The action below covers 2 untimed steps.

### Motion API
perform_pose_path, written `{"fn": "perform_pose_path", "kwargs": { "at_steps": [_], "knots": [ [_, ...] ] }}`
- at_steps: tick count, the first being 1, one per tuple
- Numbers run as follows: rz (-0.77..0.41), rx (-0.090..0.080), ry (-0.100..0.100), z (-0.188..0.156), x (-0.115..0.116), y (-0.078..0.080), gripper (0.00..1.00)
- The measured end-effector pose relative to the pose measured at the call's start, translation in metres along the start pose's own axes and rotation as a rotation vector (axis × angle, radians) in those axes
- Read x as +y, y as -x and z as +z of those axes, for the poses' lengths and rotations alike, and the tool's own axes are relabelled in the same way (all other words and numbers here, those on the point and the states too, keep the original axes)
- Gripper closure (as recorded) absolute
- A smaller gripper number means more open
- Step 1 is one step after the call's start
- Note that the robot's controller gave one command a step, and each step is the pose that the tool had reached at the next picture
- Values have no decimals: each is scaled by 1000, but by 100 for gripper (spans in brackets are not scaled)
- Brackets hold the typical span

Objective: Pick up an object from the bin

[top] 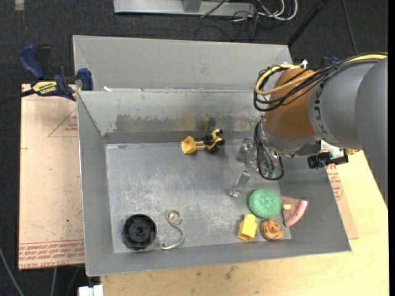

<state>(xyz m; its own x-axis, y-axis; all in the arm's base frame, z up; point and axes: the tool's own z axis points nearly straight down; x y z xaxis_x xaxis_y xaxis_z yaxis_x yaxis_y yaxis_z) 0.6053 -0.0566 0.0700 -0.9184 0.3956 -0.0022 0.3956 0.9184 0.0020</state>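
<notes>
Tool | by green round obj, bin right | apparently apart

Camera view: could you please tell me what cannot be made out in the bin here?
All in the camera view:
Right rear corner of the bin: hidden by the arm and its orange cover.
Orange thing beside the yellow block, front right: too small to identify.
Yellow-and-black thing at the back wall: too small to identify.

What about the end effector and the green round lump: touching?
Apart. The camera view shows bare bin floor between the end effector and the green round lump.
</notes>
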Motion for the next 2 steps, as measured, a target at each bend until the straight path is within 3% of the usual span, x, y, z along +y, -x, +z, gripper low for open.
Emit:
{"fn": "perform_pose_path", "kwargs": {
  "at_steps": [1,2],
  "knots": [
    [0,0,0,0,0,0,0],
    [-188,1,1,-2,-17,-11,0]
  ]
}}
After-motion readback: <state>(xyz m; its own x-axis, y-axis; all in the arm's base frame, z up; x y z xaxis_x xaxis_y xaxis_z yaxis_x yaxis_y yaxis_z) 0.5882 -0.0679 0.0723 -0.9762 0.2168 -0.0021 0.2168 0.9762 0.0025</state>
